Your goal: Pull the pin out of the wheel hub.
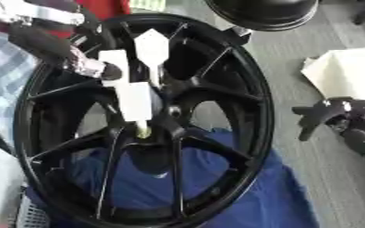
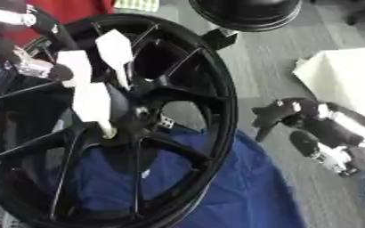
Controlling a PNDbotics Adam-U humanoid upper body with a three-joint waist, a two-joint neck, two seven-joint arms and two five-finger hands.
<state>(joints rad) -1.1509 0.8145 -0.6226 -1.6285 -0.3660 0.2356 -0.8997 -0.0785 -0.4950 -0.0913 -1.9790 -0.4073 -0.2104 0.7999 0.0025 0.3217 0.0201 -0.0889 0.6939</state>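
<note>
Lighting: even, diffuse, moderately bright; source not discernible. Shadows: soft, weak. Glare: white pieces at the hub washed out, detail lost; pale sheen on the black wheel rim (image 1: 260, 102). Sharpness: both views soft throughout, edges smeared; right hand (image 2: 310, 122) blurred. White sheet (image 2: 345, 73) near overexposed. Edge distortion: cannot tell.

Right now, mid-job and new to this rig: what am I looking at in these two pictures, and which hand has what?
Both pictures come from the robot's head, left eye and right eye, looking down at one moment. The big black wheel lies on a blue cloth. The left hand, black and white, reaches in from the upper left to the hub; its fingertips are at the leftmost of the white pieces standing there. The right hand, black, hangs beside the wheel over the grey floor, fingers curled, holding nothing. A white sheet lies further right.
</note>
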